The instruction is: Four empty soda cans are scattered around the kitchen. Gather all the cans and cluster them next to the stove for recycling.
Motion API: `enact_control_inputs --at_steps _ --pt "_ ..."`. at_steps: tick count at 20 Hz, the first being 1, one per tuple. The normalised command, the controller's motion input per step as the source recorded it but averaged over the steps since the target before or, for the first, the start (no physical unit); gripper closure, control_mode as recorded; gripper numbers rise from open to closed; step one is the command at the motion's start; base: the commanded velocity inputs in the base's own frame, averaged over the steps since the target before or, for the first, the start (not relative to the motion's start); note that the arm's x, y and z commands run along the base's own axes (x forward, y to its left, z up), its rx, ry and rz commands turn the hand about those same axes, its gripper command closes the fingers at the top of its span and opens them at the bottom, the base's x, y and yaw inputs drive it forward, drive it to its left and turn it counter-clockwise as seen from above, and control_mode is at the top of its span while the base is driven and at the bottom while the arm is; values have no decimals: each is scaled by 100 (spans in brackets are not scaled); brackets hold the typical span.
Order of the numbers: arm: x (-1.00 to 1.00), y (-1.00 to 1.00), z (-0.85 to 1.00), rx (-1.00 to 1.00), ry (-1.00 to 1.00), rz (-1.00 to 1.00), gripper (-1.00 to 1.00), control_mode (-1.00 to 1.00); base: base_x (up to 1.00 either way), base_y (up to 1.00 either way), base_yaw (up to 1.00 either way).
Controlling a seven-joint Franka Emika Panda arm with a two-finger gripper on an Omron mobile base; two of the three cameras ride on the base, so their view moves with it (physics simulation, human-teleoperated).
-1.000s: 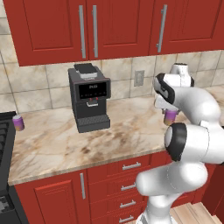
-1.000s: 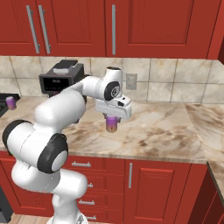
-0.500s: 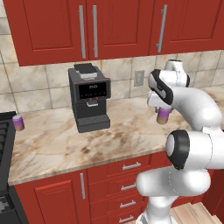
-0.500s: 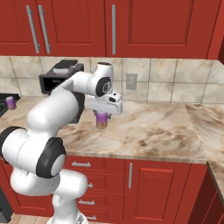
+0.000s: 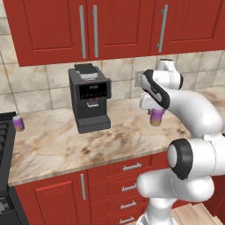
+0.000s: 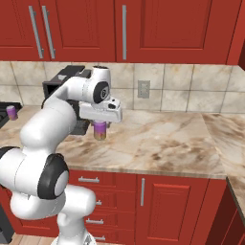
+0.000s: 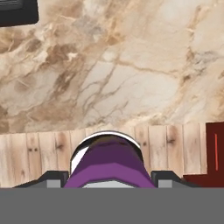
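My gripper (image 5: pixel 155 112) is shut on a purple soda can (image 5: pixel 156 117) and holds it upright a little above the beige counter, right of the coffee machine. From the right base view the held can (image 6: pixel 100 130) hangs under the white hand, with the gripper (image 6: pixel 100 125) closed around its top. Looking along the hand, the can (image 7: pixel 109 161) sits between the dark fingertips (image 7: pixel 53 177). A second purple soda can (image 5: pixel 18 123) stands at the counter's far left, beside the black stove (image 5: pixel 3 140); that can (image 6: pixel 12 112) is small at the left edge.
A dark boxy coffee machine (image 5: pixel 90 99) stands against the tiled wall between the held can and the stove; its corner (image 7: pixel 17 11) shows in the hand view. A wall outlet (image 6: pixel 142 88) is behind. Red cabinets hang above the counter (image 6: pixel 162 139).
The arm has swung left along the counter with the purple can in its grip, closer to the coffee machine. The can by the stove has not moved.
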Motion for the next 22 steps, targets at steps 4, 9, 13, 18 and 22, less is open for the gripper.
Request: enact_control_inputs --at_steps 4,9,13,18,22 --pt "-5 51 0 -1 0 17 100 -100 0 0 0" --pt "-10 44 0 -2 0 16 100 -100 0 0 0" --pt "-14 34 0 -3 0 14 100 -100 0 0 0" --pt "-11 23 0 -3 0 9 100 100 -2 5 2" --pt "0 0 0 0 0 0 100 100 -27 16 7"
